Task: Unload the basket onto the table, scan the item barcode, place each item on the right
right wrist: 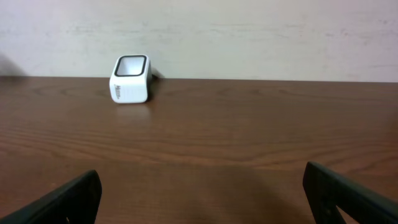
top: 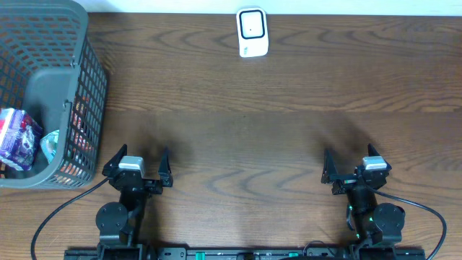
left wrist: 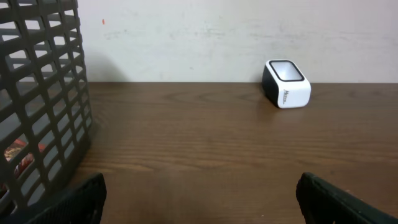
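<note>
At the far left of the wooden table (top: 245,108) stands a grey basket (top: 85,79) with a lattice wall. Inside it lies a purple packet (top: 18,137), and a smaller teal packet (top: 49,144) is just beside it. Something red shows through the holes of the wall, but it is too hidden to name. Near the basket, at the front edge, is the left gripper (top: 138,162). Its jaws are spread wide and hold nothing, and only bare wood lies between them. In the left wrist view the two black fingers (left wrist: 81,199) appear in the bottom corners, with the basket wall just to their left. At the middle of the far edge, close to the pale wall (right wrist: 249,31), the white scanner (top: 253,32) sits on the table (its dark window faces upward). It is well apart from the basket and from both arms. At the front right, the right gripper (top: 354,170) is released as well, its jaws far apart and empty, and it points toward the far side of the table. Its wrist view shows the scanner ahead and to the left.
</note>
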You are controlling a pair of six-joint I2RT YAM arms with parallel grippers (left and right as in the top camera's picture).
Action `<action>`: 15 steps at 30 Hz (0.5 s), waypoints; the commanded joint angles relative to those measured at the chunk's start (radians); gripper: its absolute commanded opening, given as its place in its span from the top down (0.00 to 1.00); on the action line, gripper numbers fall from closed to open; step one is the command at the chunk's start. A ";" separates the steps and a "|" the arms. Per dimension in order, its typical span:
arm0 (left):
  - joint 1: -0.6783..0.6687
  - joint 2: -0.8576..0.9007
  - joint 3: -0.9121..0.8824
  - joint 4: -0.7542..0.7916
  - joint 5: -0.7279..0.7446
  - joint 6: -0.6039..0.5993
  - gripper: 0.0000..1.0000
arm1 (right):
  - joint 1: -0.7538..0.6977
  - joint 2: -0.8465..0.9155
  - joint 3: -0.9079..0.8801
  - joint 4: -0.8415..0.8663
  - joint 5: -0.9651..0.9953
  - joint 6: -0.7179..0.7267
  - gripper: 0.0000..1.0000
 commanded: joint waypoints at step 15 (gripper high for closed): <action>0.000 0.001 -0.013 -0.008 0.310 -0.219 0.02 | -0.003 0.002 -0.001 -0.003 0.005 0.013 0.01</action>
